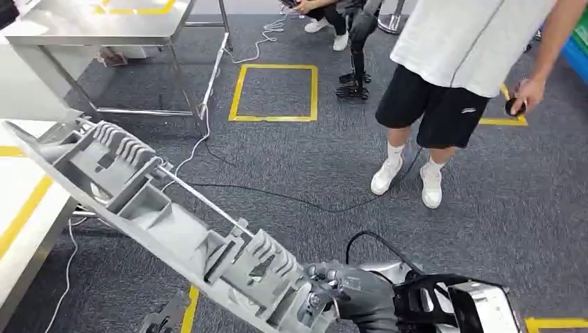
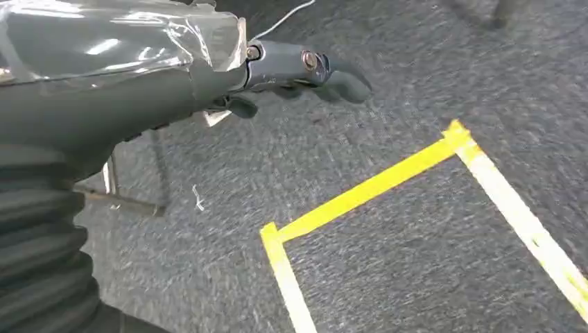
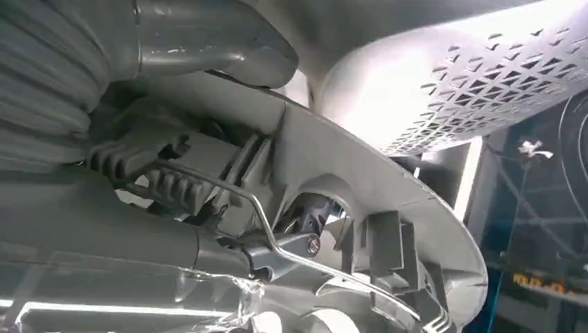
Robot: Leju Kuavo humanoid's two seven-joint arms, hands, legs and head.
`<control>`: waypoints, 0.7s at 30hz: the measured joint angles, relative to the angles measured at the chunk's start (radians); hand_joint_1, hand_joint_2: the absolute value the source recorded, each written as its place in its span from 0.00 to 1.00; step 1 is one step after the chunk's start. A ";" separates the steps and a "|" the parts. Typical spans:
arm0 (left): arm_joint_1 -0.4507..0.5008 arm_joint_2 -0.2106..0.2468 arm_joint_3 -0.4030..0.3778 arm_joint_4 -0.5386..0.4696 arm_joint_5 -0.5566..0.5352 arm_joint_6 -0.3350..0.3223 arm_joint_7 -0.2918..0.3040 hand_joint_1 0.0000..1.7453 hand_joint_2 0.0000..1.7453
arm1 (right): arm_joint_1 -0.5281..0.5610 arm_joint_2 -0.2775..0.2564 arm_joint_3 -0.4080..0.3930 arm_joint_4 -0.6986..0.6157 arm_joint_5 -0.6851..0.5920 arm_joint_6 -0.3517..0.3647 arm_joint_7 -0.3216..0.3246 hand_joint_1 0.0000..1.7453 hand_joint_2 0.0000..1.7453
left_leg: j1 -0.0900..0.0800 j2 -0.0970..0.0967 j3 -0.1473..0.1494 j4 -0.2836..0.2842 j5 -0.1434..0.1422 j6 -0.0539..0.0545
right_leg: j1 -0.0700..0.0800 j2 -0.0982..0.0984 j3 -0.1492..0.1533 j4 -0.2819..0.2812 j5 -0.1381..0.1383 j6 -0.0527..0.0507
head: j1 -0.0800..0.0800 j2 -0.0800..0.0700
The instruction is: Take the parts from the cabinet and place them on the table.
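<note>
One long grey plastic part (image 1: 173, 222) runs from the left middle of the head view down to the bottom centre, its far end over the white table (image 1: 21, 208). It looks stiff, light and unwieldy, best held at a rib. The right hand (image 1: 353, 295) grips its near end, fingers wrapped through an opening. The left hand (image 2: 298, 69) holds nothing, fingers loosely curled.

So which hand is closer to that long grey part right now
The right hand: it grips one end of the long grey part, low in the head view. The left hand hangs over the carpet beside yellow floor tape, holding nothing and apart from the part.
</note>
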 joint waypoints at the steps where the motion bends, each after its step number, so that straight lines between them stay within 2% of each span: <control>1: -0.004 0.000 0.000 0.000 0.000 0.000 0.000 0.00 1.00 | 0.000 -0.001 0.000 0.000 0.000 0.000 0.000 1.00 1.00 | 0.003 -0.015 -0.001 0.000 0.000 -0.001 | -0.004 0.016 -0.040 0.079 -0.029 -0.003 | 0.003 0.000; 2: -0.005 -0.003 0.000 0.000 -0.001 0.000 0.000 0.00 1.00 | 0.001 -0.002 0.000 0.000 0.000 0.000 0.000 1.00 1.00 | 0.003 -0.032 -0.001 0.001 0.000 -0.001 | -0.009 0.021 -0.086 0.163 -0.054 -0.002 | 0.004 0.000; 3: -0.004 -0.005 0.000 0.000 -0.002 -0.001 0.000 0.00 1.00 | 0.002 -0.003 0.000 0.001 0.000 0.000 0.000 1.00 1.00 | 0.003 -0.048 -0.002 0.001 0.000 -0.002 | -0.012 0.022 -0.121 0.221 -0.065 0.006 | 0.003 0.000; 4: -0.002 -0.006 0.000 0.000 -0.002 -0.002 0.000 0.00 1.00 | 0.003 -0.005 0.000 0.002 0.001 0.000 0.000 1.00 1.00 | 0.005 -0.063 -0.002 0.003 -0.001 -0.003 | -0.017 0.022 -0.130 0.225 -0.058 0.016 | 0.003 0.000; 5: -0.001 -0.007 0.000 0.000 -0.004 -0.003 -0.002 0.00 1.00 | 0.005 -0.007 0.000 0.002 0.001 0.000 0.000 1.00 1.00 | 0.008 -0.079 -0.002 0.006 -0.002 -0.008 | -0.022 0.022 -0.117 0.188 -0.034 0.031 | 0.003 0.000; 7: 0.000 -0.009 0.000 0.000 -0.010 -0.004 -0.002 0.00 1.00 | 0.004 -0.008 0.000 0.002 0.001 -0.002 -0.001 1.00 1.00 | 0.017 -0.110 -0.002 0.020 -0.010 -0.021 | -0.035 0.035 -0.044 0.024 0.039 0.064 | 0.003 0.000; 8: 0.000 -0.009 0.000 0.000 -0.010 -0.004 -0.002 0.00 1.00 | 0.003 -0.008 0.000 0.002 0.001 -0.002 -0.001 1.00 1.00 | 0.020 -0.124 -0.008 0.033 -0.017 -0.032 | -0.045 0.070 -0.012 -0.050 0.063 0.074 | 0.006 0.000; 9: 0.000 -0.008 0.000 -0.001 -0.011 -0.004 -0.002 0.00 1.00 | 0.002 -0.008 0.002 0.002 0.001 -0.002 -0.001 1.00 1.00 | 0.017 -0.135 -0.019 0.047 -0.025 -0.044 | -0.037 0.075 -0.012 -0.050 0.059 0.060 | 0.010 0.000; 10: 0.002 -0.008 0.000 -0.001 -0.012 -0.005 -0.003 0.00 1.00 | 0.003 -0.008 0.002 0.001 0.001 -0.002 -0.002 1.00 1.00 | 0.021 -0.139 -0.023 0.048 -0.025 -0.051 | -0.032 0.060 -0.011 -0.047 0.061 0.044 | 0.007 0.000; 12: 0.010 -0.008 0.000 0.000 -0.013 -0.006 -0.003 0.00 1.00 | 0.000 -0.008 0.002 0.000 0.002 -0.002 -0.003 1.00 1.00 | 0.028 -0.147 -0.027 0.043 -0.021 -0.062 | -0.023 0.050 -0.011 -0.047 0.063 0.029 | 0.008 0.000; 13: 0.013 -0.008 0.000 0.000 -0.013 -0.006 -0.003 0.00 1.00 | 0.000 -0.008 0.001 0.000 0.002 -0.003 -0.005 1.00 1.00 | 0.030 -0.150 -0.028 0.048 -0.026 -0.065 | -0.037 0.040 -0.008 -0.053 0.067 0.022 | 0.007 0.000; 14: 0.014 -0.010 -0.001 0.000 -0.013 -0.006 -0.003 0.00 1.00 | 0.000 -0.007 0.001 0.000 0.002 -0.003 -0.007 1.00 1.00 | 0.026 -0.097 -0.035 0.069 -0.039 -0.068 | -0.033 0.034 -0.004 -0.054 0.067 0.018 | 0.006 0.000; 15: 0.011 -0.008 -0.001 0.000 -0.013 -0.006 -0.003 0.00 1.00 | 0.000 -0.007 0.001 0.000 0.002 -0.003 -0.009 1.00 1.00 | 0.026 -0.055 -0.061 0.123 -0.069 -0.073 | -0.030 0.023 -0.002 -0.054 0.063 0.010 | -0.001 0.000; 16: 0.007 -0.008 -0.001 0.000 -0.013 -0.006 -0.003 0.00 1.00 | 0.001 -0.007 0.001 0.000 0.002 -0.003 -0.010 1.00 1.00 | 0.028 -0.033 -0.098 0.196 -0.105 -0.077 | -0.026 0.014 -0.001 -0.054 0.061 0.007 | -0.001 0.000; 17: 0.005 -0.009 -0.001 0.000 -0.014 -0.006 -0.003 0.00 1.00 | 0.001 -0.007 0.001 0.000 0.002 -0.003 -0.011 1.00 1.00 | 0.030 -0.024 -0.140 0.275 -0.137 -0.080 | -0.021 0.002 -0.001 -0.053 0.059 0.004 | -0.001 0.000; 18: 0.005 -0.011 -0.001 0.000 -0.014 -0.009 -0.003 0.00 1.00 | 0.002 -0.007 0.002 0.000 0.002 -0.003 -0.010 1.00 1.00 | 0.031 -0.019 -0.176 0.340 -0.157 -0.081 | -0.018 -0.010 -0.001 -0.053 0.057 0.002 | -0.001 0.000; 19: 0.007 -0.013 -0.001 0.000 -0.014 -0.010 -0.003 0.00 1.00 | 0.003 -0.007 0.002 0.000 0.003 -0.003 -0.010 1.00 1.00 | 0.033 -0.018 -0.192 0.365 -0.153 -0.081 | -0.015 -0.021 -0.001 -0.053 0.056 0.000 | -0.001 0.000; 20: 0.008 -0.013 -0.001 0.000 -0.014 -0.010 -0.003 0.00 1.00 | 0.003 -0.007 0.001 0.000 0.003 -0.003 -0.010 1.00 1.00 | 0.032 -0.016 -0.182 0.337 -0.129 -0.078 | -0.012 -0.032 0.000 -0.053 0.054 -0.002 | -0.001 0.000; 21: 0.008 -0.013 -0.001 0.000 -0.015 -0.011 -0.003 0.00 1.00 | 0.003 -0.007 0.001 0.000 0.003 -0.003 -0.011 1.00 1.00 | 0.032 -0.013 -0.147 0.267 -0.090 -0.072 | -0.009 -0.044 0.002 -0.053 0.052 -0.004 | -0.001 0.000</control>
